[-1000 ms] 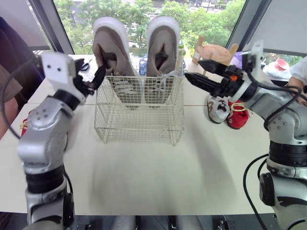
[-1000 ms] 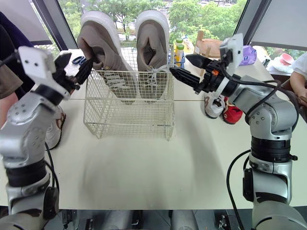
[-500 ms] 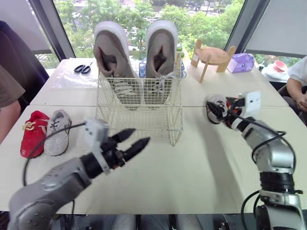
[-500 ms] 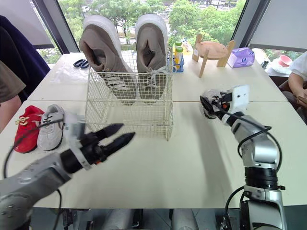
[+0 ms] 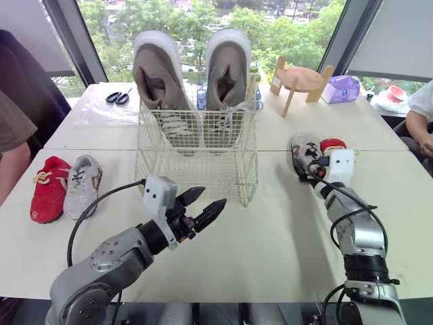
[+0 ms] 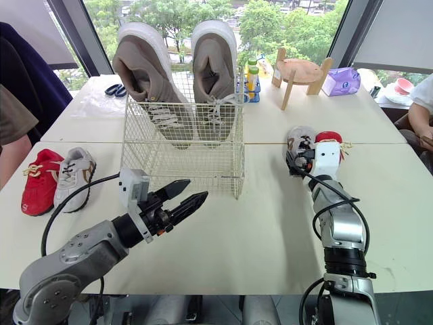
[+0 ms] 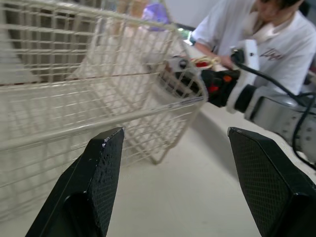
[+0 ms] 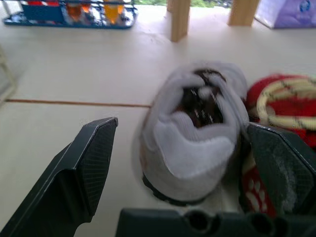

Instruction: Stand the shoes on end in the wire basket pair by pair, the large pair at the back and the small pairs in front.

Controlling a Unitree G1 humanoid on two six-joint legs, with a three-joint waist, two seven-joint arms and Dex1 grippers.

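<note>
Red small shoe [image 8: 286, 98] half hidden behind right finger [image 8: 281, 168]. Left gripper [image 5: 212, 197] low over table [image 5: 270, 230], aimed 1 o'clock at wire basket [image 5: 196, 169], jaws wide, empty. Right gripper [image 8: 180, 123] at basket's 3 o'clock, spread around grey small shoe [image 8: 192, 133], contact unclear. Large pair [image 5: 159, 74] on end at basket's back. Other small pair [image 5: 82, 184] at 9 o'clock.

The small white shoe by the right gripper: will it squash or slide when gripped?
Probably squashes: the small white shoe has a padded, soft-looking collar. Likely light, being so small; the open right gripper could shove it toward the red shoe.
</note>
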